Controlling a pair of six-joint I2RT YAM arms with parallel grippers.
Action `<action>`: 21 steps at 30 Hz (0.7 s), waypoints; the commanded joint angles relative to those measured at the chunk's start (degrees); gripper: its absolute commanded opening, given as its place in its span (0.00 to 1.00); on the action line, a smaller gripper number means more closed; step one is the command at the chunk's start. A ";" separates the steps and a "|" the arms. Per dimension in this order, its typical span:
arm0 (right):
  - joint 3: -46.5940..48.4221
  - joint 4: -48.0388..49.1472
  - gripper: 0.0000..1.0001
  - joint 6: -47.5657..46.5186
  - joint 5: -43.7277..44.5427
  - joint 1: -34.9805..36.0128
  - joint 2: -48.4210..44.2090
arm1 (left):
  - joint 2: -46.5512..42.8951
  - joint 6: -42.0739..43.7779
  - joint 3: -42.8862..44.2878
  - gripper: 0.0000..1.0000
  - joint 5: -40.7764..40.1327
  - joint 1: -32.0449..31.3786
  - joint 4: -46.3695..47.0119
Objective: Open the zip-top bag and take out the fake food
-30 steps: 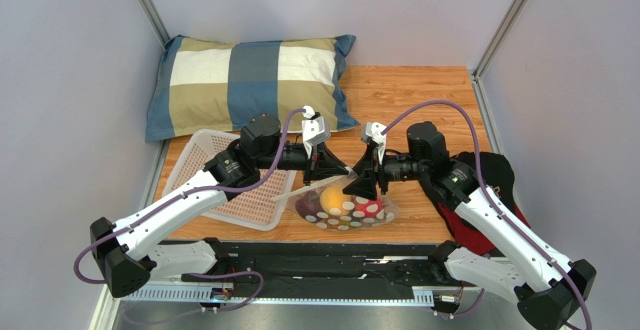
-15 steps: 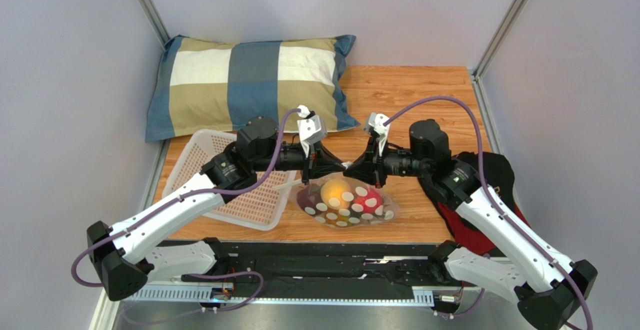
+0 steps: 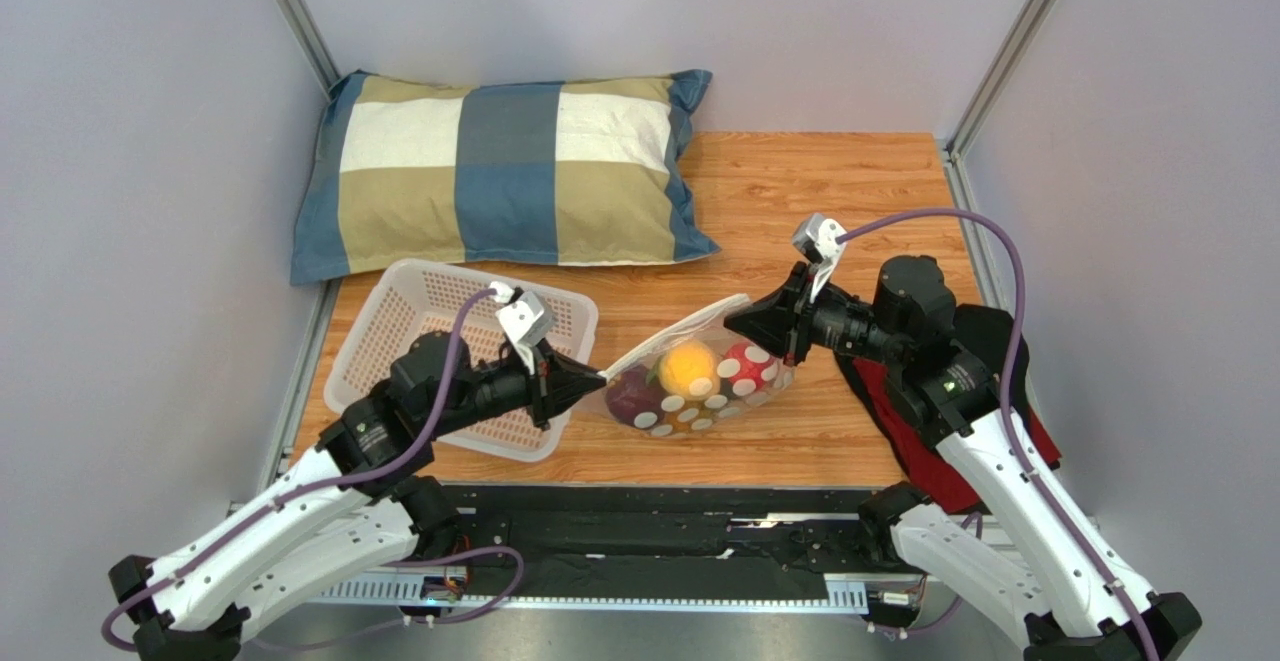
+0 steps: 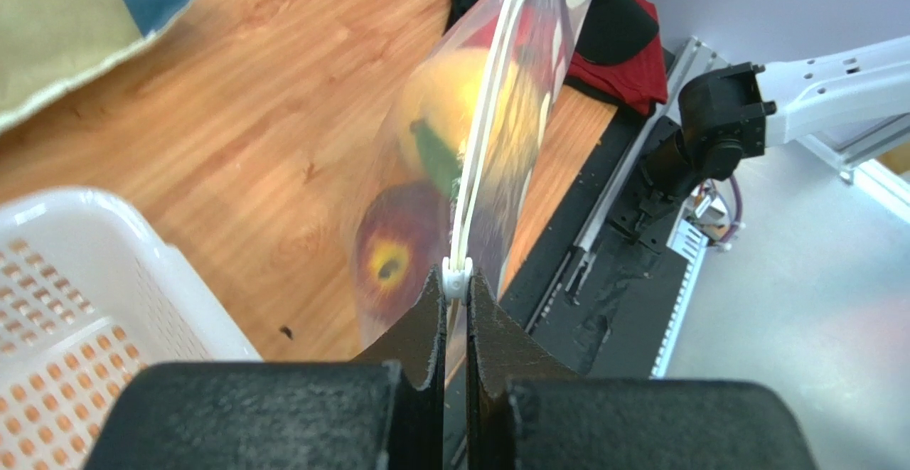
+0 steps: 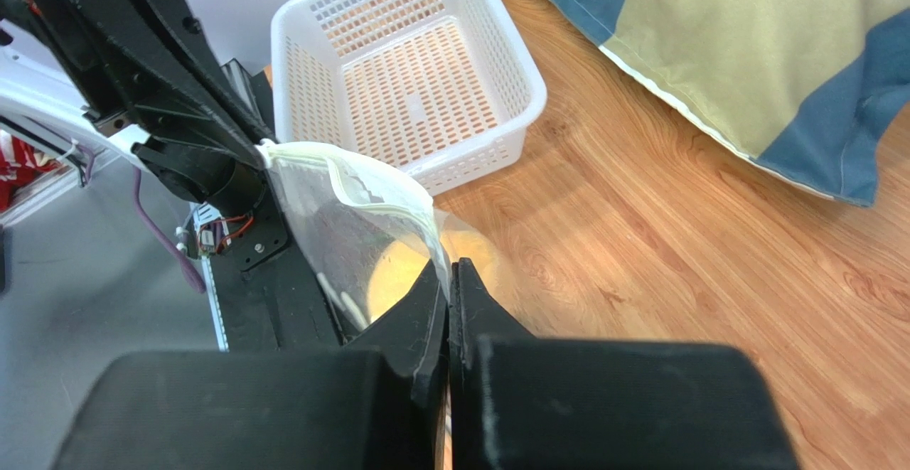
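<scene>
The clear zip-top bag (image 3: 706, 394) with white spots hangs stretched between both grippers over the table's front. My left gripper (image 3: 598, 378) is shut on the white zip slider (image 4: 457, 270) at the bag's left end. My right gripper (image 3: 751, 325) is shut on the bag's right end, on the zip strip (image 5: 358, 187). The strip curves from one gripper to the other. The fake food lies inside the bag: a yellow-orange fruit (image 3: 688, 366), a dark maroon piece (image 4: 387, 259), a red berry (image 3: 745, 369) and a green sprig (image 4: 433, 155).
A white perforated basket (image 3: 436, 316) stands at the left, just behind my left arm. A checked pillow (image 3: 504, 166) lies at the back. A red and black cloth (image 3: 984, 354) lies under my right arm at the table's right edge.
The right gripper has shut on the bag's end. The two grippers have drawn apart, the left down-left with the slider, the right to the right, lifting and stretching the bag.
</scene>
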 commanded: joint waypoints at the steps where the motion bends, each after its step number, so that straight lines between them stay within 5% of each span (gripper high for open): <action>1: -0.05 4.40 0.00 0.55 0.04 -2.96 -0.78 | -7.88 -7.84 -3.79 0.00 -1.68 0.10 -6.90; 6: -0.85 5.80 0.00 0.82 -2.94 -5.43 0.62 | -13.95 -11.90 -6.79 0.00 1.13 -0.51 -8.84; 14: -1.29 7.92 0.00 -0.67 -9.00 -7.72 3.35 | -11.06 -16.39 -8.11 0.00 7.10 -0.78 -9.20; 18: 0.29 3.09 0.00 -5.42 -15.76 -7.63 4.84 | -10.10 -11.57 -3.81 0.29 6.32 -0.78 -4.81; 21: -1.02 6.14 0.00 -4.54 -21.99 -7.63 4.93 | -2.47 0.09 4.35 0.40 3.16 -0.69 -1.29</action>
